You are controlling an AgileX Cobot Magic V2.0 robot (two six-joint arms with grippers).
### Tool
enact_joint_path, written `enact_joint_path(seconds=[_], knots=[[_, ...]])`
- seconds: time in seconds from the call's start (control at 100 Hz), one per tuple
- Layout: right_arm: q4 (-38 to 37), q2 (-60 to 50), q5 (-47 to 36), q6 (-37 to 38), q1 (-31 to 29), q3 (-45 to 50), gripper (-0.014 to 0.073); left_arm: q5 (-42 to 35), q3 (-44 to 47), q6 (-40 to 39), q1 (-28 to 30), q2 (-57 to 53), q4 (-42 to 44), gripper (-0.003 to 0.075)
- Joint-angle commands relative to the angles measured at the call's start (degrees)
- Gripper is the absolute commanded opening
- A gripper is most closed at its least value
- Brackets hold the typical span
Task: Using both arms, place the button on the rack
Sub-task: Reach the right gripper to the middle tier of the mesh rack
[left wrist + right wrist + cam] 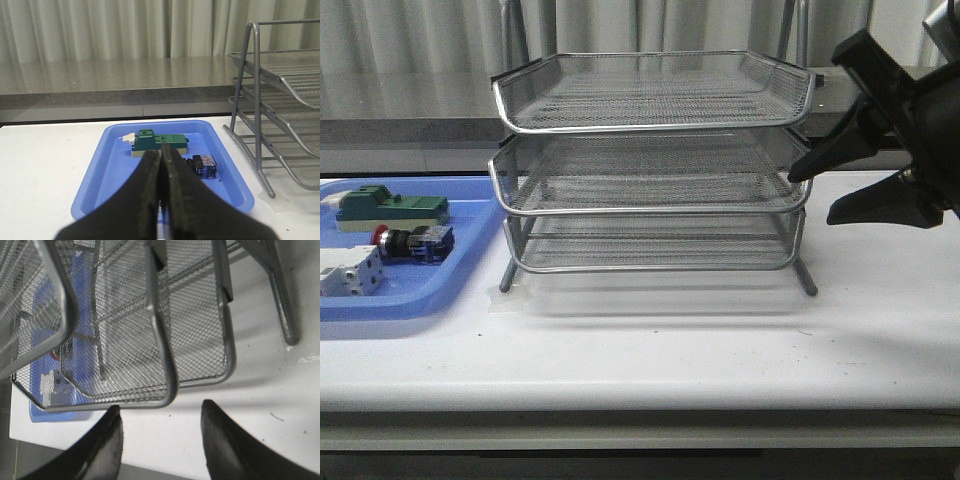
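Button — in blue tray, axis crosswise | left pincer clenched, empty, nearer; right pincer released — at rack

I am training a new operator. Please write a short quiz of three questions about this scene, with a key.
1. True or false: the button already lies on the rack.
2. Which end effector has its fingers closed together? A) left B) right
3. Fill in: the button lies in the blue ____, between the green block and the white block.

Key:
1. False; it is in the tray, left of the rack.
2. A; the left end effector is closed and empty, while the right end effector is open beside the rack.
3. tray
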Motion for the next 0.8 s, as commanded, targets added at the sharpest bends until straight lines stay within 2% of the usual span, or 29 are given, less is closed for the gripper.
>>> enact_joint_path(seconds=[0.0, 0.14, 0.56, 0.63, 0.79], knots=[[6.48, -0.32, 2.49, -4.92, -0.03, -1.95, 0.0381, -4.17, 2.69, -0.7, 0.1, -1.8, -0.48, -0.002], [9.81, 2.46, 5.28, -8.31, -0.03, -3.29, 0.0381, -4.17, 2.69, -0.7, 0.1, -1.8, -0.48, -0.002], [10.58, 9.99, 8.62, -8.34, -0.03, -8.98, 0.0375, -4.17, 2.69, -0.7, 0.1, -1.8, -0.48, -0.002], [10.58, 10.8, 8.87, -8.34, -0.03, -8.98, 0.0326, -4.17, 2.69, -0.7, 0.1, -1.8, -0.48, -0.002], [10.58, 11.83, 11.08, -8.34, -0.03, -8.98, 0.0122, -4.17, 2.69, -0.7, 0.1, -1.8, -0.48, -0.002]])
